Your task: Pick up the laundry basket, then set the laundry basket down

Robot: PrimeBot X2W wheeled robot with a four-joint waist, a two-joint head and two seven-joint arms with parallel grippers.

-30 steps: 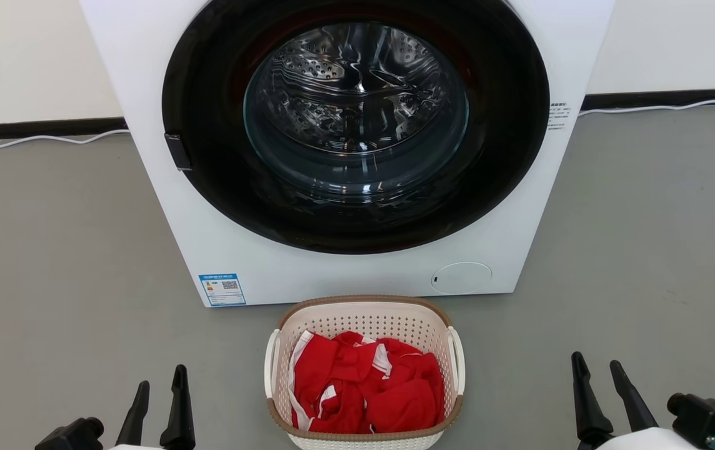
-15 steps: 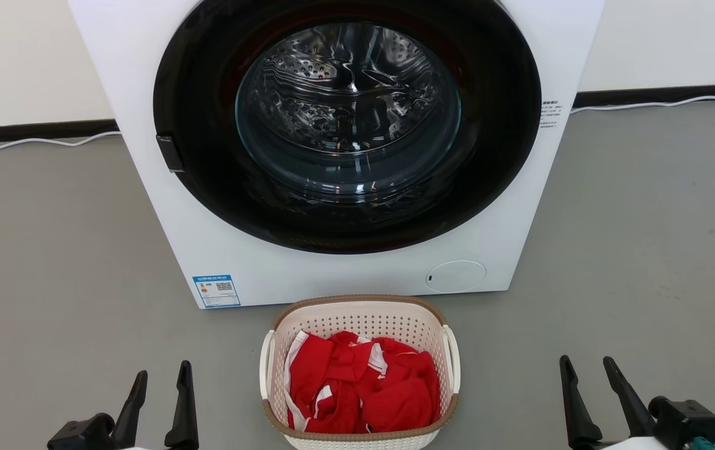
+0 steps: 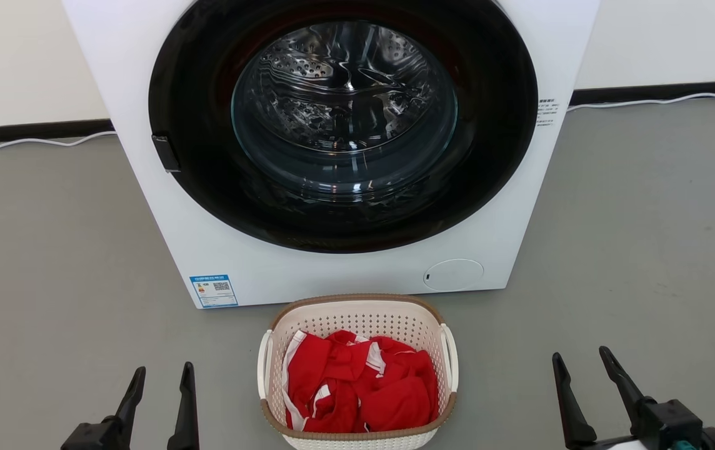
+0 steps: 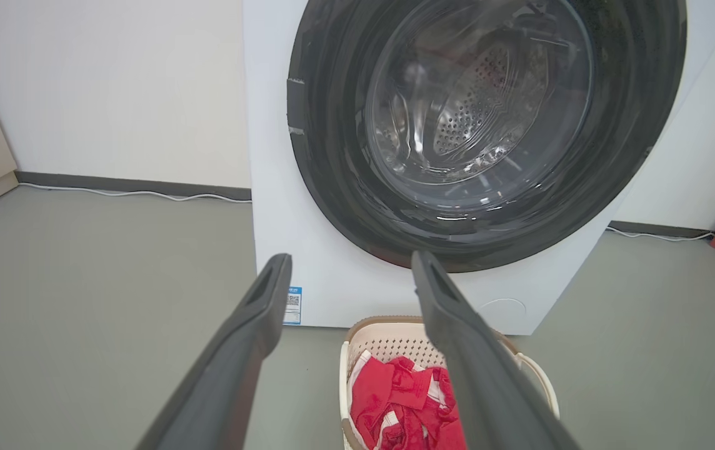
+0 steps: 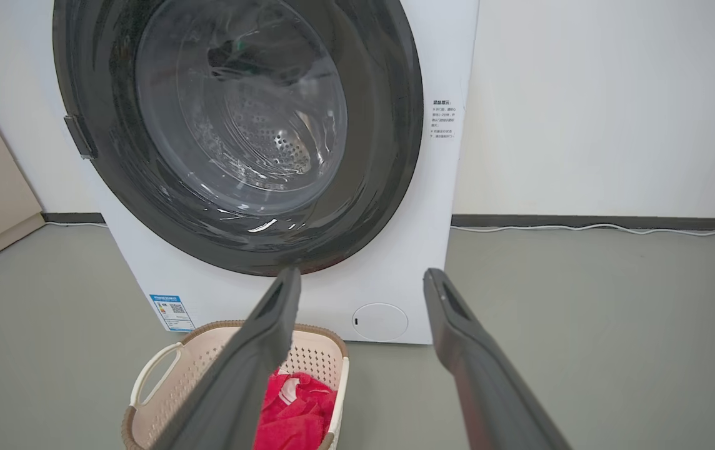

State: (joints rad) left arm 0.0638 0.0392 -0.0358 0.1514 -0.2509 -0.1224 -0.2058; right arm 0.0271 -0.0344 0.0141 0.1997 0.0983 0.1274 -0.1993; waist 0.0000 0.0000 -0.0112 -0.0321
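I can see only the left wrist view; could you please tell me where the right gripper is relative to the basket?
Observer: Head view: the right gripper is open, to the right of the basket, clear of it.
Operator: Thanks. My view cuts the basket off low down; does anything hang over there?
Observer: No. The red clothes lie inside its near rim.

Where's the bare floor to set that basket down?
Free: floor between the laundry basket and the left gripper, likewise toward the right gripper, and beside the washing machine. Crowded: the narrow strip between basket and machine.
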